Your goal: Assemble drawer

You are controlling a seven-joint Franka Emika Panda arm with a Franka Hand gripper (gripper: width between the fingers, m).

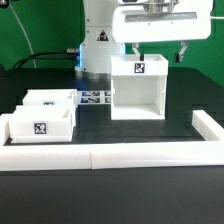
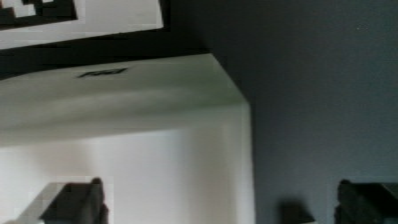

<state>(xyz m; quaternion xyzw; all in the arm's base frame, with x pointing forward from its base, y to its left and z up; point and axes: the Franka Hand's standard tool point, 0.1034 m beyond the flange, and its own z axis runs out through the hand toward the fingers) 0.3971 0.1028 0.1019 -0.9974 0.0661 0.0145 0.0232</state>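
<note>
The white box housing (image 1: 140,92) stands upright in the middle of the table, open toward the front, with a square tag on its top edge. My gripper (image 1: 159,52) hovers just above its top, on the exterior view's right, and is open and empty. In the wrist view the gripper (image 2: 221,205) has one finger (image 2: 71,200) over the white housing (image 2: 125,110) and the other over the dark table, so a housing wall lies between them. Two small open-top trays (image 1: 50,100) (image 1: 40,126) sit one behind the other at the exterior view's left.
The marker board (image 1: 95,98) lies flat between the trays and the housing. A long low white border wall (image 1: 120,157) runs along the front and turns up the exterior view's right side (image 1: 210,125). The robot base stands behind the housing.
</note>
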